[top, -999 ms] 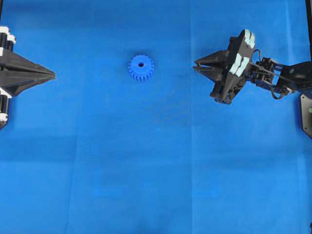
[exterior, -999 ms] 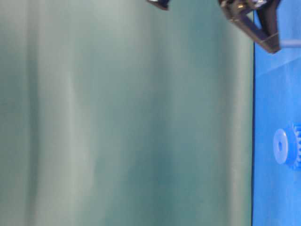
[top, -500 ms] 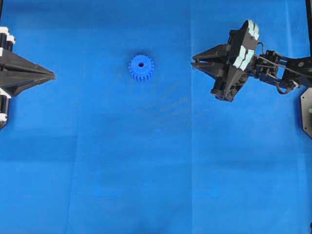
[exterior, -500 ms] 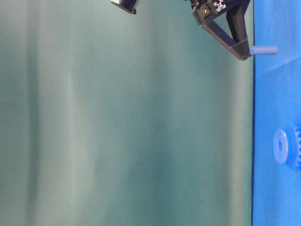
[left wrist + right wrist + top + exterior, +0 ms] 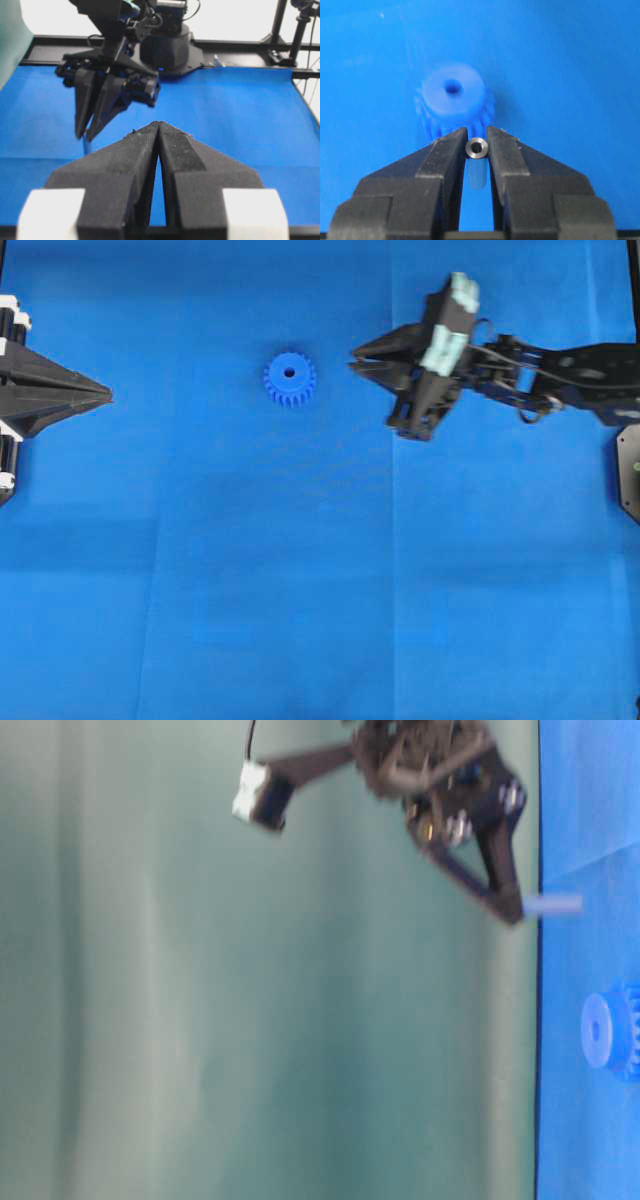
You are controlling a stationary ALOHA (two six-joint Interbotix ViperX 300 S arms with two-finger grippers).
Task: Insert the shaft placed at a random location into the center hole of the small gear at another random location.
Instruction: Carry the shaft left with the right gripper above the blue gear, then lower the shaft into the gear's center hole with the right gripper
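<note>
In the overhead view we see the left gripper at the far left edge, fingers pressed together to a point, holding nothing; its wrist view shows the two black fingers meeting at the tip. It sits well apart from everything else on the blue table cover.

Moving right, the small gear lies flat on the cover, teeth around the rim, hub up. The center hole is a dark dot in the hub, unfilled.

Further right, the right gripper reaches in from the right edge, tip pointing toward the gear, near it but apart. We see its fingers narrow, clamped on the shaft, which shows end-on in the right wrist view as a shiny grey ring between the two pads. In that view the gear sits just beyond the fingertips, hole visible and clear.

In the table-level view the right gripper is blurred, and the shaft sticks out from its tip as a pale bar, raised off the cover and offset from the gear.
</note>
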